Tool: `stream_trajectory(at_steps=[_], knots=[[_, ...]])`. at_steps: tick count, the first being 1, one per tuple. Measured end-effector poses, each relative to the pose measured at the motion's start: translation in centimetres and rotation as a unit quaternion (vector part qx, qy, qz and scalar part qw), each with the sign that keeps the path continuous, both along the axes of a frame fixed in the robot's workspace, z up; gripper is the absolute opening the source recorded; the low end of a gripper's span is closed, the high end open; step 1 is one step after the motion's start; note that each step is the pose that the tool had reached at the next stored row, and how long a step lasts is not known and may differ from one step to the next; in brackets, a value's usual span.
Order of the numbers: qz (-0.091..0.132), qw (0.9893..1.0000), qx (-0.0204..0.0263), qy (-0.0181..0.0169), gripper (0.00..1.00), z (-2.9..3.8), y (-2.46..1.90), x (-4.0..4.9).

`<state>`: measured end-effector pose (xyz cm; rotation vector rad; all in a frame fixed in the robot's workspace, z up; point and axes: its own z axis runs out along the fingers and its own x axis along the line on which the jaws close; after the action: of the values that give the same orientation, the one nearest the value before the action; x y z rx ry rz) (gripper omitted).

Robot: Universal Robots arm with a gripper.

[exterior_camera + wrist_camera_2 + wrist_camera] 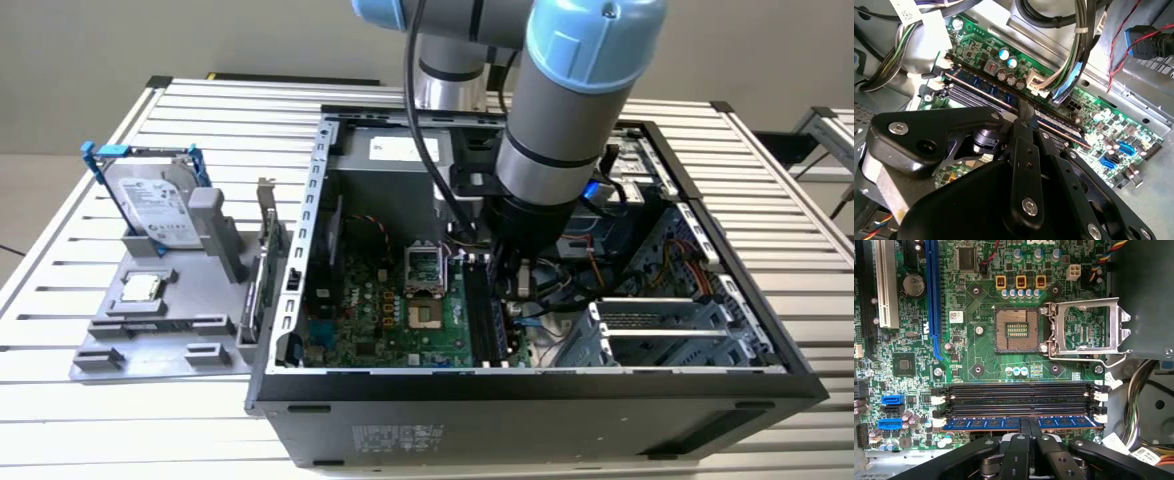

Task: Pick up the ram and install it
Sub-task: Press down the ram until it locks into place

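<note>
Blue ram (1019, 423) in a motherboard slot (1019, 399), pinched between narrow pincer (1030, 426) fingertips.

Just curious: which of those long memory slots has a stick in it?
The slot nearest the claw: it holds the blue ram. The other slots are empty black channels.

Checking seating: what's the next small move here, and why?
Probably a short straight press down: the gripper is closed on the ram, which lies along the slot nearest it, beside three bare slots. Whether it is fully seated can't be told.
</note>
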<state>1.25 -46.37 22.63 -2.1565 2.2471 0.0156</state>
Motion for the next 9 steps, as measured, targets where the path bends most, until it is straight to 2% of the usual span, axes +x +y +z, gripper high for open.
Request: stream_trajectory(at_steps=[5,9], knots=[[0.0,1.0,0.0015,0.0003,0.0,1.57,-0.05,-0.02],[0.0,1.0,0.0034,0.0003,0.0,2.48,-0.06,-0.01]])
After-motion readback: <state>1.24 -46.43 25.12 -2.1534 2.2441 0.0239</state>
